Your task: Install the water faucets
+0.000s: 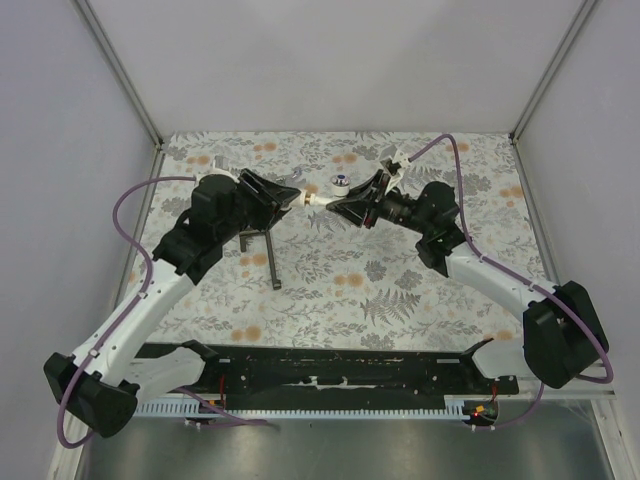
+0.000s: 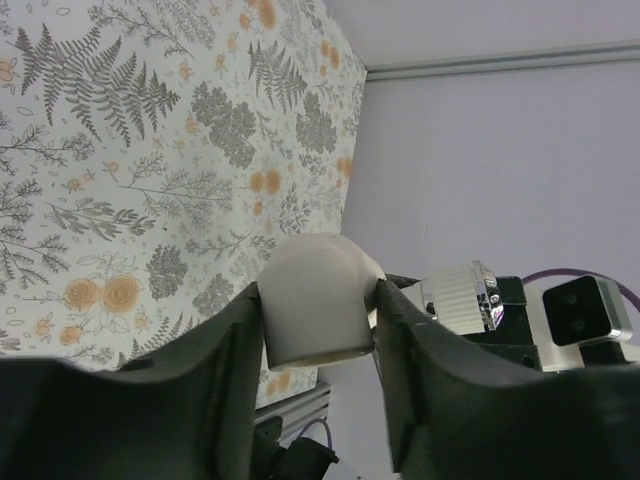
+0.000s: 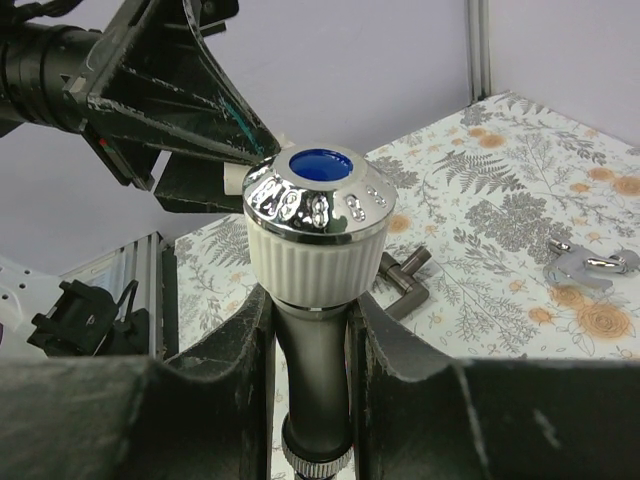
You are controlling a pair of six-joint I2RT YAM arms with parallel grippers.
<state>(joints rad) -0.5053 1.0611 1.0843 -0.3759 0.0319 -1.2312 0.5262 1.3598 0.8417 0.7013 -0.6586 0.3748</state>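
My left gripper [image 1: 290, 196] is shut on a white bent faucet piece [image 2: 318, 300], held above the table; its fingers [image 2: 235, 350] press both sides of it. My right gripper [image 1: 345, 205] is shut on the dark stem [image 3: 312, 350] of the same faucet, which has a white ribbed knob [image 3: 318, 240] and a chrome cap with a blue dot. The two grippers face each other at the back middle of the table. The held faucet spans the gap between them. The knob also shows in the left wrist view [image 2: 463, 297], right of the white piece.
A dark T-shaped metal tool [image 1: 262, 246] lies on the flowered table [image 1: 400, 290] below the left gripper; it also shows in the right wrist view [image 3: 405, 282]. A small grey metal piece [image 1: 341, 181] lies just behind the grippers, also in the right wrist view [image 3: 585, 265].
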